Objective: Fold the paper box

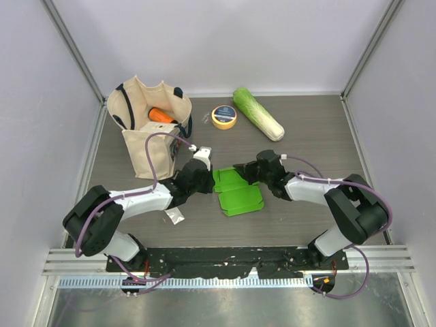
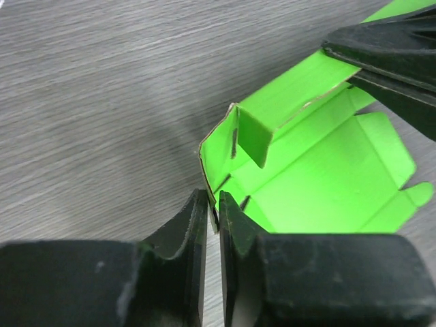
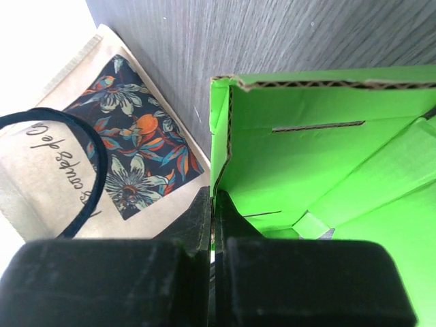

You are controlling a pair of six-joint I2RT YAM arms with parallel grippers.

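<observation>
The bright green paper box (image 1: pixel 238 192) lies half folded on the table between my two arms, its inner face up and its far wall raised. My left gripper (image 1: pixel 208 178) is shut on the box's left edge; in the left wrist view (image 2: pixel 212 204) the card's corner sits pinched between the fingertips, with green flaps (image 2: pixel 327 177) spread beyond. My right gripper (image 1: pixel 240 170) is shut on the raised far wall; in the right wrist view (image 3: pixel 212 204) the fingers clamp that wall's edge, and the box's green inside (image 3: pixel 320 157) shows.
A cream tote bag (image 1: pixel 151 129) with an orange item inside stands at the back left and also shows in the right wrist view (image 3: pixel 102 157). A yellow tape roll (image 1: pixel 224 116) and a pale-green cabbage (image 1: pixel 258 114) lie at the back. A small white piece (image 1: pixel 176 216) lies near my left arm.
</observation>
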